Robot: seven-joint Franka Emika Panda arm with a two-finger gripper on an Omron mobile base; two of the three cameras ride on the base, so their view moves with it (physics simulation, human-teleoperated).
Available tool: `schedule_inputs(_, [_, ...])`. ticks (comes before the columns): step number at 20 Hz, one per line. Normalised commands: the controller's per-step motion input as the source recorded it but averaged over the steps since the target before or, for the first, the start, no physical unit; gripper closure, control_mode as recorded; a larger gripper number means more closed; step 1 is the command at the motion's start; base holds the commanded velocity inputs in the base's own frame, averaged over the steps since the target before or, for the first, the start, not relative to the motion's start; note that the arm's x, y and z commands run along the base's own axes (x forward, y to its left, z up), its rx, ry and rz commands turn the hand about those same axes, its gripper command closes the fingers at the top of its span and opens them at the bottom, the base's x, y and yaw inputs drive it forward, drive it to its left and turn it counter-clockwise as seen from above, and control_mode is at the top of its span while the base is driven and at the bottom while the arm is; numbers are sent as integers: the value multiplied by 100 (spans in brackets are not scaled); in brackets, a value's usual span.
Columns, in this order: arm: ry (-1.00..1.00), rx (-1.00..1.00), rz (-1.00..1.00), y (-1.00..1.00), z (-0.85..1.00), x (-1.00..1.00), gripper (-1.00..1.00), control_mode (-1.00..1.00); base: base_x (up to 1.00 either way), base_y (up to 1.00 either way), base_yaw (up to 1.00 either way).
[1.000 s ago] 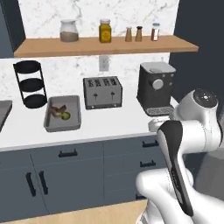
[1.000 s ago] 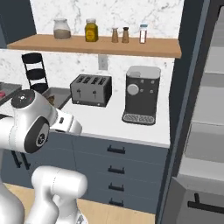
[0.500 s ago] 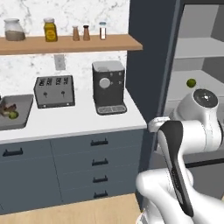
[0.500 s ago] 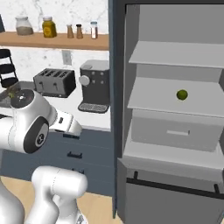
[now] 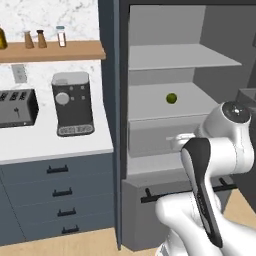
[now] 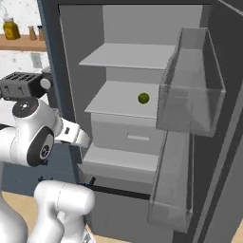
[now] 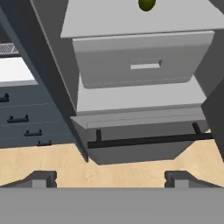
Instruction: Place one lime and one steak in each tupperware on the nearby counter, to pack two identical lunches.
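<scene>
An open fridge (image 5: pixel 170 125) is standing to the right of the white tabletop (image 5: pixel 50 142). A single lime (image 5: pixel 171 98) is sitting on the fridge's middle shelf, above a grey drawer (image 5: pixel 155 137). On the tabletop a coffee machine (image 5: pixel 73 104) is standing just right of a toaster (image 5: pixel 17 107). The white arm (image 5: pixel 215 165) is rising at lower right, blocking part of the fridge's lower front.

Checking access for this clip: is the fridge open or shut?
Open. The fridge interior shows, a lime on its middle shelf, and the door bins swung out to the right.
</scene>
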Motion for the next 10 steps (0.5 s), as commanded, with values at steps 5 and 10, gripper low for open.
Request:
schedule_inputs(5, [0, 0, 0, 0, 0, 0, -100, 100, 20, -31, 0])
schedule_inputs(10, [0, 0, 0, 0, 0, 0, -100, 100, 37, -16, 0])
